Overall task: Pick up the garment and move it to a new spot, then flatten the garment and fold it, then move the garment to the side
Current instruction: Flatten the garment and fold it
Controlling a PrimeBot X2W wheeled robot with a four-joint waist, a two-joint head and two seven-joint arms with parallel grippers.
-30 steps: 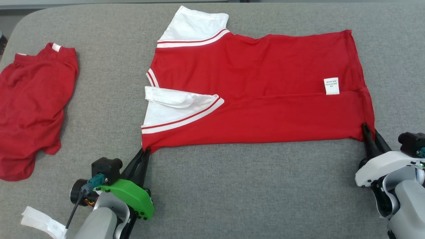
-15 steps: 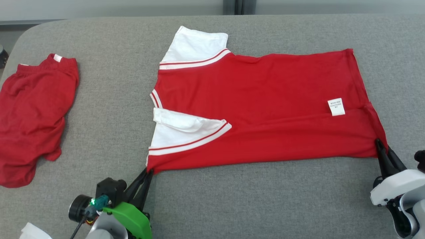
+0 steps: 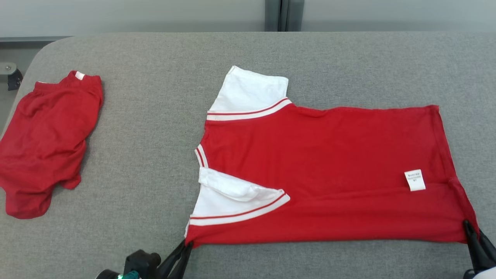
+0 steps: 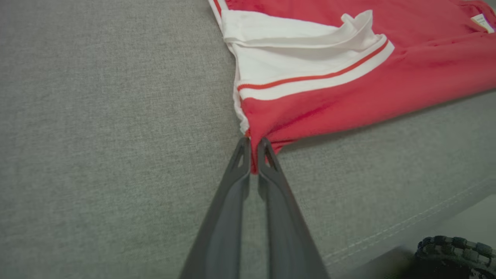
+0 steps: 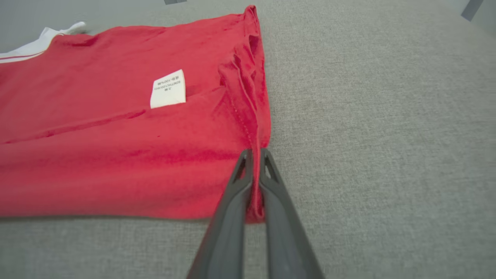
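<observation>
Starting at your left claw (image 4: pixel 254 145), you can see its two dark fingers pressed together on the shirt (image 4: pixel 348 89). They pinch the red corner just below the striped shoulder seam, and a sliver of red cloth shows between the tips. In the head view that claw sits at the bottom edge, left of centre, biting the shirt's lower left corner. Your right claw (image 5: pixel 255 157) is likewise clamped tight on the shirt, gripping the bunched hem corner with red cloth squeezed between the fingers. In the head view it comes up at the lower right edge of the frame.

Between the two grips the shirt's lower edge runs straight across the bottom of the head view. The shirt lies flat on the grey padded surface (image 3: pixel 155 116), filling the centre and right of the frame, with its neck end to the left and its hem to the right. A crease runs along the body, and a white label (image 3: pixel 415 180) pokes out of it near the hem. The lower sleeve (image 3: pixel 232 201), white with a red stripe, is folded onto the body. The upper sleeve (image 3: pixel 252 91) sticks out toward the top of the frame. Well apart, at the left edge, a second red garment (image 3: pixel 46 143) lies crumpled on the same surface
</observation>
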